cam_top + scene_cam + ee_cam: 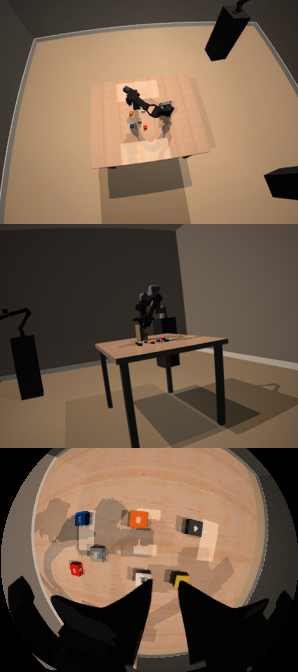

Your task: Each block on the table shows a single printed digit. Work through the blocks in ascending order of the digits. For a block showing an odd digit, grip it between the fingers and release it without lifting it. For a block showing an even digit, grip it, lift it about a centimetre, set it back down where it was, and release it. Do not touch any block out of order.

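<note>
My gripper [165, 584] [145, 327] is above the table, its fingers parted with nothing between them. In the wrist view the white block [143, 578] lies by the left fingertip and the yellow block [181, 579] by the right one, partly covered. Farther out are the orange block [138, 519] [130, 112], black block [193, 528] [140, 344], grey block [98, 553] [140, 121], blue block [82, 518] [132, 126] and red block [76, 569] [145, 127]. All rest on the table [109, 132]. Their digits are too small to read surely. The arm hides the yellow block in the top view.
The arm's base [165, 104] stands on the table, right of the blocks in the top view. A tan upright shape [138, 333] shows behind the blocks in the exterior view. Dark pedestals [227, 33] [27, 367] stand away from the table.
</note>
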Robot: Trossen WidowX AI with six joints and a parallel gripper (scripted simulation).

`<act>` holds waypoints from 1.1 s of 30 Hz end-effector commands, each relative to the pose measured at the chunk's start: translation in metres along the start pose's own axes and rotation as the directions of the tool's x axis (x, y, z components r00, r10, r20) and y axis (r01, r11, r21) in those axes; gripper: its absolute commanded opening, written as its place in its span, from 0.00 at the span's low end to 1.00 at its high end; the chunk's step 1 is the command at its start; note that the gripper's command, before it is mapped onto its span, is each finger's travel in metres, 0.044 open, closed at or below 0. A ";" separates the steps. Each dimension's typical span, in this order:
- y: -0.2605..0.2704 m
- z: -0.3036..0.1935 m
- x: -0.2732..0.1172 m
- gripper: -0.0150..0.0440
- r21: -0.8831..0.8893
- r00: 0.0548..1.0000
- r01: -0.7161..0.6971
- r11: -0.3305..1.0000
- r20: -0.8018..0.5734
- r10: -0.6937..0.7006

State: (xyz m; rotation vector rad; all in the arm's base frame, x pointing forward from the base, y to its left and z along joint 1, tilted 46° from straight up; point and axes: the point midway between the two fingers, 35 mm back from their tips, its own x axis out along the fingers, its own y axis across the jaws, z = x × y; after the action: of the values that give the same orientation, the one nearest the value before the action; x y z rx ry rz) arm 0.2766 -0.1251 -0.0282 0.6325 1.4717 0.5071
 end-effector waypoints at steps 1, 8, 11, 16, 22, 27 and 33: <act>0.043 0.031 -0.004 0.46 0.011 1.000 -0.008 1.000 0.010 0.008; 0.148 0.074 -0.006 0.46 0.036 0.998 -0.065 0.997 0.018 0.065; 0.162 0.077 -0.005 0.46 0.038 0.997 -0.075 0.996 0.016 0.075; 0.162 0.077 -0.003 0.50 0.038 0.997 -0.075 0.996 0.016 0.074; 0.169 0.078 0.073 0.77 0.038 0.997 -0.078 0.996 0.017 0.078; 0.169 0.078 0.076 0.93 0.037 0.997 -0.079 0.996 0.017 0.078; 0.170 0.078 0.085 0.93 0.037 0.997 -0.079 0.996 0.017 0.078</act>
State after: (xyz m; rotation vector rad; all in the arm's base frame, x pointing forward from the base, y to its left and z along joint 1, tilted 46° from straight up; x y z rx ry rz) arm 0.3716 0.0460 0.0254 0.7176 1.4397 0.5344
